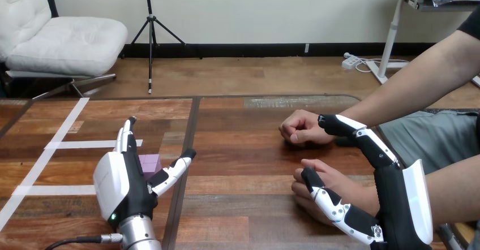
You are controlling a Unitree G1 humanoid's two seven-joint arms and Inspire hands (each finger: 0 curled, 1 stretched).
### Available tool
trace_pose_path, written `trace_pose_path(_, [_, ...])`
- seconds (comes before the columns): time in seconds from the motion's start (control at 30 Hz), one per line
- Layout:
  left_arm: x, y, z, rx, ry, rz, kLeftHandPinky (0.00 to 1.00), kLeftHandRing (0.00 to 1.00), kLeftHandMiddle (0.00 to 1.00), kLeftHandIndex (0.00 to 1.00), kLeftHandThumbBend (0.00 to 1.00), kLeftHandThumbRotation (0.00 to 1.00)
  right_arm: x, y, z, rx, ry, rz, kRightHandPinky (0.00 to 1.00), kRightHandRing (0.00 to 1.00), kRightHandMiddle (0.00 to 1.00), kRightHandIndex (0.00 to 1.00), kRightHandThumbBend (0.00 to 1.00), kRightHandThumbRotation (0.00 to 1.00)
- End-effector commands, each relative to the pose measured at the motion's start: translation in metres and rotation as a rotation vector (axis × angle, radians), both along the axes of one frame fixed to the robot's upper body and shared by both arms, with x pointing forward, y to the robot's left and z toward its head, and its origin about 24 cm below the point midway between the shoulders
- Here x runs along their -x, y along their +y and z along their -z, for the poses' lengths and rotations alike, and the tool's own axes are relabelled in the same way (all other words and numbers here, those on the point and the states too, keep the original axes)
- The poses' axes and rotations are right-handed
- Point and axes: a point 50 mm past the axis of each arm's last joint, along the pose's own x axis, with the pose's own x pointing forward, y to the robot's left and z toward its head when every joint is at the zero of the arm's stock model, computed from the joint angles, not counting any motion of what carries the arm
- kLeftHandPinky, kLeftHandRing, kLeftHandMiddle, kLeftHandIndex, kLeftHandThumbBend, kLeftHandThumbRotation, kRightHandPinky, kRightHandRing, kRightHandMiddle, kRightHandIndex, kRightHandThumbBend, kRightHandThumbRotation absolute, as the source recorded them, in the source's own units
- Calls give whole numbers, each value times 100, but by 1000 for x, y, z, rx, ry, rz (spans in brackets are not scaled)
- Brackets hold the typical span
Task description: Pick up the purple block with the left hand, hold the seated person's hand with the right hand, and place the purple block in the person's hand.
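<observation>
the left hand (121, 185) is spread wide and holds nothing, with its fingers straight ahead and its thumb angled out to the side. the purple block (149, 163) sits on the table (243, 154) in the gap between thumb and fingers, close against the palm and partly hidden by it. the step in hand looks like the grasp. to do it well, the hand should settle low enough that the thumb and fingers meet opposite faces of the block, then close squarely so the block isn't nudged away. its forearm comes in low from the bottom edge, with the back of the hand turned up. the right hand (405, 205) is open too, its fingers reaching long toward the person's farther hand (303, 128), which is a loose fist on the table. its thumb lies over the person's nearer hand (334, 181), and i cannot tell whether it presses. that clasp isn't made yet, as nothing is curled round the hand.
</observation>
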Motion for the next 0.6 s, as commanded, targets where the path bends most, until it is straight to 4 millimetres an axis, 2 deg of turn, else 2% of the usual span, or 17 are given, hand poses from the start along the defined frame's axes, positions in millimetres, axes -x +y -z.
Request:
trace_pose_path(0.0, [-22, -1, -22, -28, -81, 33, 79, 88, 92, 92, 89, 46, -6, 1, -15, 0, -78, -13, 68, 74, 75, 75, 47, 21])
trace_pose_path(0.57, [-21, 3, -21, -50, -71, 12, 79, 88, 92, 92, 90, 48, -5, 0, -16, 6, -65, -15, 69, 75, 76, 75, 46, 22])
